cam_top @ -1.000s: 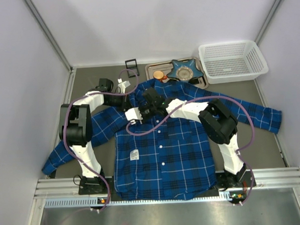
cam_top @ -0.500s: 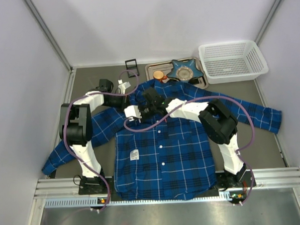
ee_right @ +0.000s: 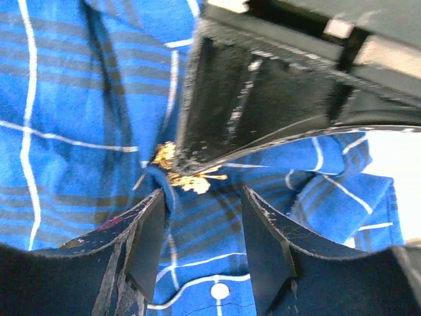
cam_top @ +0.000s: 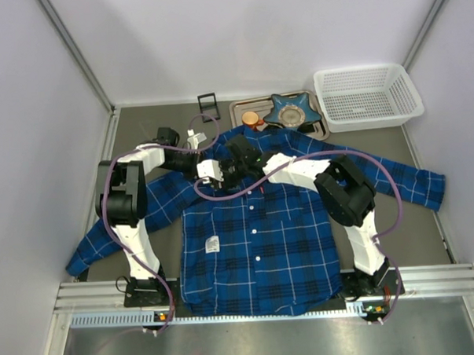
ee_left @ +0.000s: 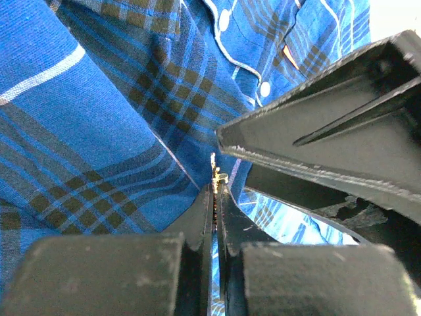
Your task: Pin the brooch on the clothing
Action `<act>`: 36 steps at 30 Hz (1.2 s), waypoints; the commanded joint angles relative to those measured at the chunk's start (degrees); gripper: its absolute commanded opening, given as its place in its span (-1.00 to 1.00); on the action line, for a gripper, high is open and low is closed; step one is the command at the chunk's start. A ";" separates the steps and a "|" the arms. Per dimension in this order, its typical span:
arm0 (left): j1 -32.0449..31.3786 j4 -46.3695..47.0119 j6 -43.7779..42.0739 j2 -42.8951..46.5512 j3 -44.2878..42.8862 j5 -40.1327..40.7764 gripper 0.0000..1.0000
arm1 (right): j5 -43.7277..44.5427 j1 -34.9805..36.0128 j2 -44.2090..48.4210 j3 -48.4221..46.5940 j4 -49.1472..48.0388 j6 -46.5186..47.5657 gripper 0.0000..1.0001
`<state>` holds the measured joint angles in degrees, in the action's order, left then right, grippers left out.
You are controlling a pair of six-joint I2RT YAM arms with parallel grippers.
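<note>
The left claw [cam_top: 214, 171] and right claw [cam_top: 228, 167] meet tip to tip below the collar of the shirt [cam_top: 255, 239], seen from above. The shirt lies spread flat, with bare table [cam_top: 132, 127] left of the collar. Left wrist: its jaws are pressed together on the brooch [ee_left: 216, 176] at a fabric fold. Right wrist: its fingers [ee_right: 146, 240] stand apart, the brooch just beyond them.

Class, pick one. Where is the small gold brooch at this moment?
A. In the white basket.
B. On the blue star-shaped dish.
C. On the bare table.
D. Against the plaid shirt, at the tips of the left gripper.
D: the brooch lies against the shirt, pinched at the shut tips of the left gripper.
</note>
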<state>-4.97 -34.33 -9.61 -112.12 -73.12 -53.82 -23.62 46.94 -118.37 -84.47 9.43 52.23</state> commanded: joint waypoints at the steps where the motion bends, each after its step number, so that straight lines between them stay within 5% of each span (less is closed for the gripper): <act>1: -0.04 -1.45 -1.64 -0.56 -1.58 -3.22 -1.00 | -0.03 -0.97 -1.07 -4.38 -2.57 -3.44 0.02; 15: 0.31 -0.13 -2.08 -0.56 -1.23 -4.10 -1.00 | -13.99 -5.71 1.12 -5.18 4.63 -9.42 0.38; 30: 0.75 -1.27 -7.97 -0.82 -1.06 -7.61 -1.00 | -29.82 -9.32 -6.78 -16.87 12.98 -22.51 0.26; 36: 1.72 -2.23 -8.76 -1.53 -1.23 -7.52 -1.00 | -31.75 -9.59 -6.00 -13.72 13.33 -19.90 0.27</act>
<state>-3.88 -34.89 -15.66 -113.06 -73.17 -59.13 -50.72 37.58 -125.25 -99.31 22.61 31.24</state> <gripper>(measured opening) 0.020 0.633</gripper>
